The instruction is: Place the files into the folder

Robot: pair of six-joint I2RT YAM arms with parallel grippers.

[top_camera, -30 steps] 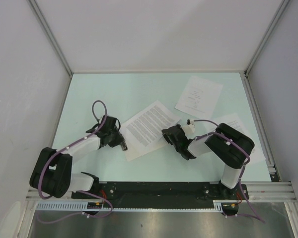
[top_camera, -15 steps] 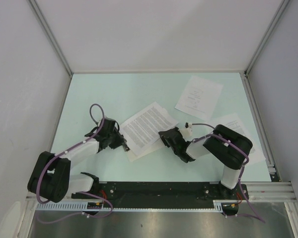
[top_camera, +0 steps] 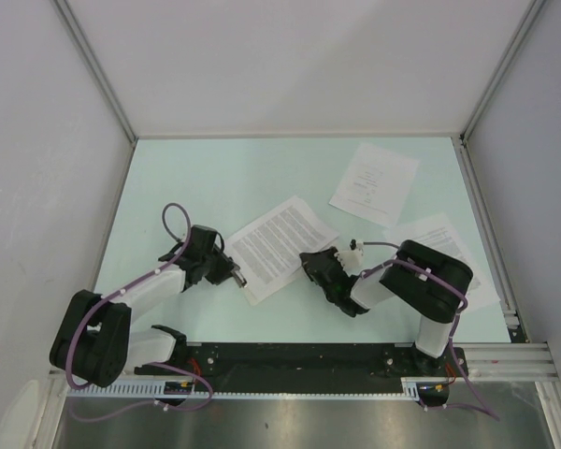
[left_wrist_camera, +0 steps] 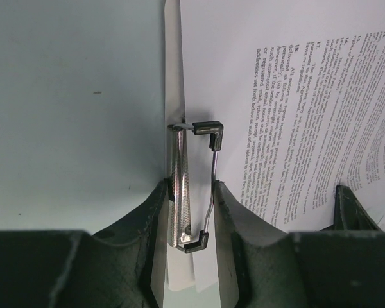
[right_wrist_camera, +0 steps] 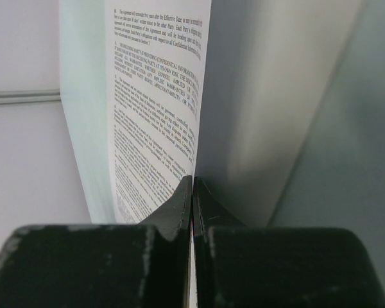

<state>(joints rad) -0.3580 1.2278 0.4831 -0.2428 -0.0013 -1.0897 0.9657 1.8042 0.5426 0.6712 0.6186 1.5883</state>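
The silver-black metal clip (left_wrist_camera: 181,186) of the flat white folder (left_wrist_camera: 172,77), near the middle of the surface (top_camera: 168,187), is squeezed by the left jaws. A white printed paper sheet (top_camera: 276,234), pinched by the right jaws, must next be slid under the clip.

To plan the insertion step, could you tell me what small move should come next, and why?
Probably the right gripper, shut on the densely printed white paper sheet, should nudge that sheet's edge under the small silver-black metal clip, since the left gripper is clamped on that clip.
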